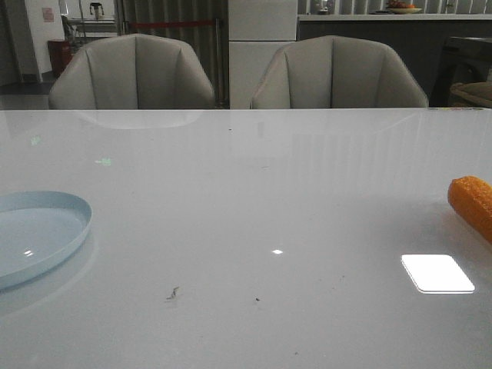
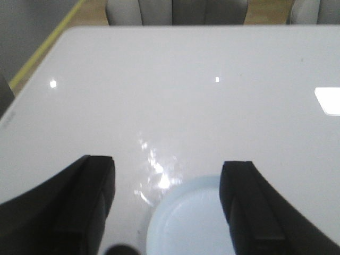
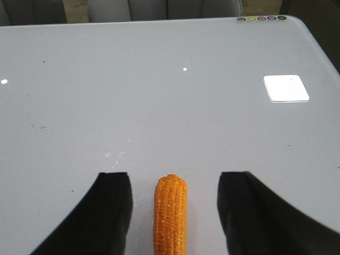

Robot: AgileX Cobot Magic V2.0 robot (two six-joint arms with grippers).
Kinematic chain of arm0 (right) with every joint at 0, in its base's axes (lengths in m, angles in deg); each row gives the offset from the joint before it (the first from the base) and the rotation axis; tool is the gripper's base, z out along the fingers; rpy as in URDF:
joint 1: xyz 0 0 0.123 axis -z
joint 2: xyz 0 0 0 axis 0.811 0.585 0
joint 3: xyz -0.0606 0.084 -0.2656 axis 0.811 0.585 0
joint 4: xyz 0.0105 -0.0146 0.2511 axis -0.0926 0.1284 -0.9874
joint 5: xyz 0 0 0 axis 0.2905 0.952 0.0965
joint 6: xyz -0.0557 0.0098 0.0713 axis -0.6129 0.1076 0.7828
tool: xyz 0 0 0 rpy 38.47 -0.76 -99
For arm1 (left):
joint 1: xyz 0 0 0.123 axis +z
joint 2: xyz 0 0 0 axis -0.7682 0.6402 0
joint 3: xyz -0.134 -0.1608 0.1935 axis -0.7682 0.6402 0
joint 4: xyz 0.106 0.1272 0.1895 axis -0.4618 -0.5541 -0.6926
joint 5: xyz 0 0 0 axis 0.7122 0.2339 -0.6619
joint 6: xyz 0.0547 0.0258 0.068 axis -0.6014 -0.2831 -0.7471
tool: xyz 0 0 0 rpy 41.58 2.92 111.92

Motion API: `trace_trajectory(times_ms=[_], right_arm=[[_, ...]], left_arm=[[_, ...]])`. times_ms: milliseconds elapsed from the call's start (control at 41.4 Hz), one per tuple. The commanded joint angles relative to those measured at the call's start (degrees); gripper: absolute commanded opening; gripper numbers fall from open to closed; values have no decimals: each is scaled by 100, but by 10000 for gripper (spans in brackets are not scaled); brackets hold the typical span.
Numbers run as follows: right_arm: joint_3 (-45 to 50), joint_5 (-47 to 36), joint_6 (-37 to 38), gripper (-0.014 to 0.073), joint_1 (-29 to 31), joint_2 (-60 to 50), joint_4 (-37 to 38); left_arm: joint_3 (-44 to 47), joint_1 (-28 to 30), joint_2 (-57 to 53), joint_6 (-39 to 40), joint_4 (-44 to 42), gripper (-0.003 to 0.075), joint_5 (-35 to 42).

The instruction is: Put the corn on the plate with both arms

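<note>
White table (image 1: 254, 192): plate (image 1: 46, 223) bare at L, corn (image 1: 473, 201) far R, L claw (image 2: 167, 204) & R claw (image 3: 174, 212) both apart.

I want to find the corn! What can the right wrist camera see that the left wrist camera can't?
Only the right wrist view shows the corn, lying on the table between the open right gripper fingers, untouched. Only the left wrist view shows the plate, empty, below the open left gripper. Both show the white table and the chairs beyond its far edge.
</note>
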Motion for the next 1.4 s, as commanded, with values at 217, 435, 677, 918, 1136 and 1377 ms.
trace_trajectory(times_ms=[217, 435, 677, 918, 1136, 1377], right_arm=[[-210, 21, 3, 476, 7, -26, -3], [-210, 224, 3, 476, 7, -26, -3], [-210, 229, 3, 476, 7, -26, -3], [-210, 219, 3, 476, 7, -26, -3], [-210, 219, 3, 476, 7, -26, -3], [-210, 214, 3, 476, 7, -26, -3]], left_arm=[[-1674, -5, 1862, 167, 141, 487, -2044], [-2595, 311, 3206, 572, 271, 487, -2975], [-2982, 558, 4327, 572, 271, 487, -3416], [-2993, 558, 4705, 561, 246, 487, -3263], [-2993, 558, 4844, 561, 246, 487, -3139], [-2993, 558, 4973, 561, 246, 487, -3055]])
